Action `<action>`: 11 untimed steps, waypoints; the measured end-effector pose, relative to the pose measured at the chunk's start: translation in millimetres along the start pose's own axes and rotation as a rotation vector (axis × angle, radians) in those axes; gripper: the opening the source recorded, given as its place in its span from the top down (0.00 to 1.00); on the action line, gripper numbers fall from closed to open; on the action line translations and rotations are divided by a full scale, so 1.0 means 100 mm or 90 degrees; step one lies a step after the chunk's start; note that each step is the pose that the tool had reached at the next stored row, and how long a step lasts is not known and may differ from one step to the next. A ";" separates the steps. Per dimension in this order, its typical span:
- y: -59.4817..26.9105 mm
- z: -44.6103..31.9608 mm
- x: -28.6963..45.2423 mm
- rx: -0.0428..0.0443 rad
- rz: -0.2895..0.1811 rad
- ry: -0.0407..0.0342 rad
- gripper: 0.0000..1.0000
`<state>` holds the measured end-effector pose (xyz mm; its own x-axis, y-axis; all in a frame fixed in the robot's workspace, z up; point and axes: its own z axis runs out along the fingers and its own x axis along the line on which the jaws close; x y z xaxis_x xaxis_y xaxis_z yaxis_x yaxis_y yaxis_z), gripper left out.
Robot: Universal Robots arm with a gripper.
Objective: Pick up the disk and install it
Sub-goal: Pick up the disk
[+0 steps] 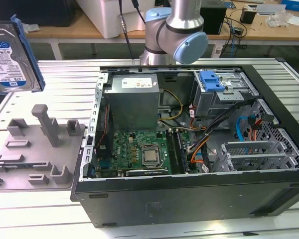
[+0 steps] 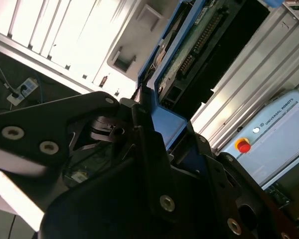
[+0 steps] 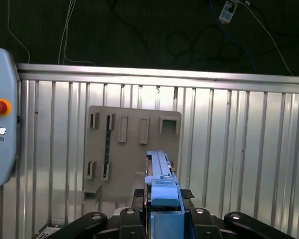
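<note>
The disk point(image 1: 12, 62) hangs in the air at the exterior view's left, above the grey fixture plate point(image 1: 37, 164) on the table point(image 1: 65, 74). The hand point(image 3: 163, 195) grasps its blue rail, well apart from the open computer case point(image 1: 189, 199).

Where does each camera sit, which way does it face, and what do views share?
Exterior view: off the arm, looking down into the open case; the arm stands behind it.
First wrist view: on the wrist, facing down past the claw to the fixture.
Second wrist view: on the wrist, facing along the claw and the disk's board side.
Shared: all three show the disk and fixture.
</note>
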<state>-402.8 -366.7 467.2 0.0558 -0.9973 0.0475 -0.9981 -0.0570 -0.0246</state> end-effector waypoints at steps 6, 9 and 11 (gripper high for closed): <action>-0.106 0.001 0.049 0.0002 -0.006 -0.0034 0.63; -0.158 0.002 0.072 0.0005 -0.009 -0.0055 0.63; -0.187 0.003 0.088 0.0005 -0.011 -0.0066 0.63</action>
<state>-383.6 -374.4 467.8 0.0732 -0.9966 0.0375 -0.9969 -0.0742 -0.0246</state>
